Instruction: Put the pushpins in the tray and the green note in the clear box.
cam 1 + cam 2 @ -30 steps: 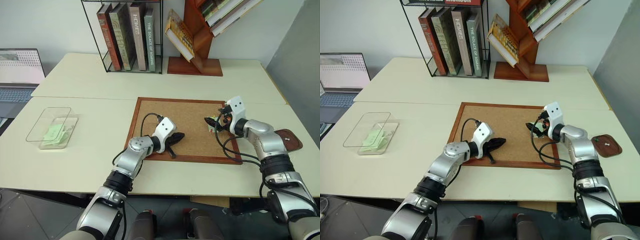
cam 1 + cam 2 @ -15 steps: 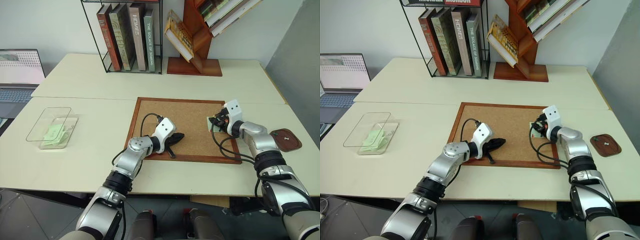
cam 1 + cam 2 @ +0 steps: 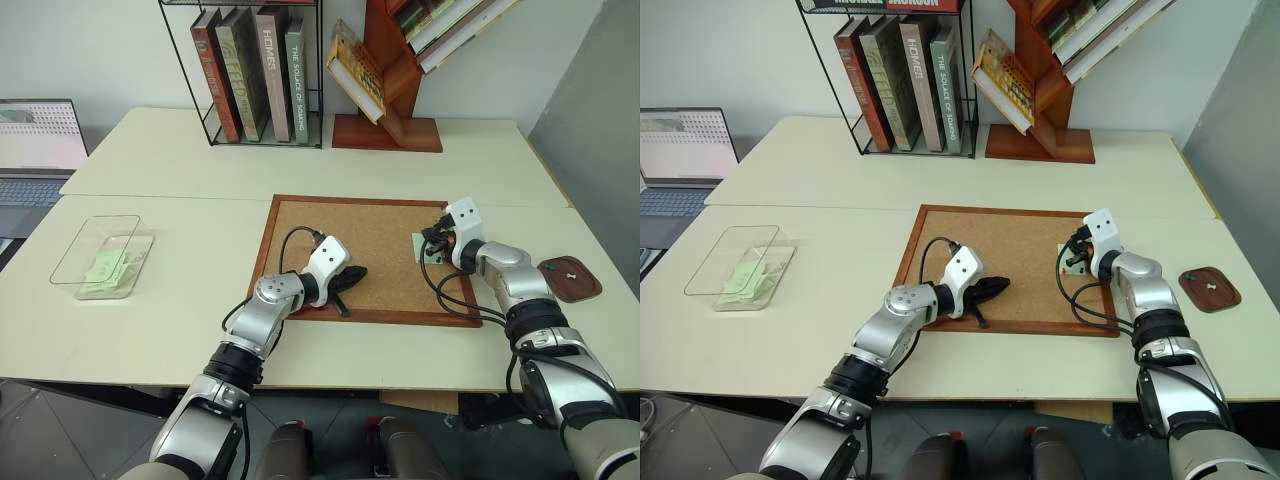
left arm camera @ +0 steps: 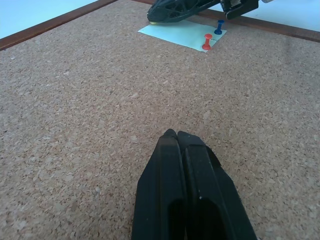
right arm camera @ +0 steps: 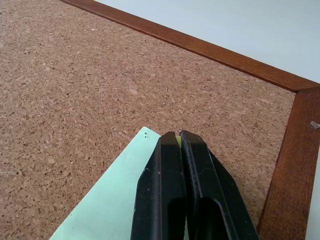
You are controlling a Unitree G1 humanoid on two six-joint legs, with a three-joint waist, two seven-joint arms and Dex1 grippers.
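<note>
Pale mint-green paper note (image 4: 184, 36) lies flat on the wood-framed corkboard (image 3: 380, 225), near its right edge, w/ a red pushpin (image 4: 207, 42) & a blue pushpin (image 4: 219, 27) stuck in it. Your right gripper (image 5: 179, 134) sits on the note, fingers closed on a small yellow bit, prob. a pin head, mostly hidden. Left gripper (image 4: 172, 134) is closed, holding nothing, over bare cork well apart from the note. Small dark brown dish (image 3: 568, 278) lies right of the board; the speck in it is too small to ID. Clear plastic box (image 3: 100, 256) far left holds green paper.
</note>
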